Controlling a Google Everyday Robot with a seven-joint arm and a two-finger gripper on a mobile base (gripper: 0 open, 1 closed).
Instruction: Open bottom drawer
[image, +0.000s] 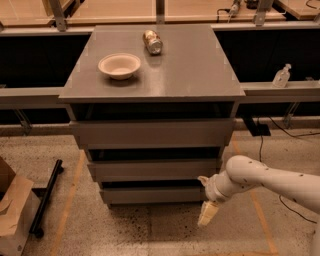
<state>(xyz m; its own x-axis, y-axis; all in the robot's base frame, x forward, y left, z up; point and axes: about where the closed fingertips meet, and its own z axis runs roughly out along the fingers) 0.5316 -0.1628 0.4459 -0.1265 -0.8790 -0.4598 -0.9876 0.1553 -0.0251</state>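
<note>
The grey cabinet (150, 75) has three flat drawers stacked under its top. The bottom drawer (150, 195) is the lowest and narrowest front, just above the floor, with a dark gap above it. My gripper (204, 197) is on the white arm coming in from the right and sits at the right end of the bottom drawer's front. One cream finger (202, 179) is at the drawer's upper right corner. The other finger (208, 214) hangs below, near the floor. The fingers stand apart with nothing between them.
A white bowl (119, 65) and a can lying on its side (152, 42) rest on the cabinet top. A cardboard box (12, 215) and a black bar (46, 197) lie on the floor at the left. A clear bottle (281, 76) stands on the right ledge.
</note>
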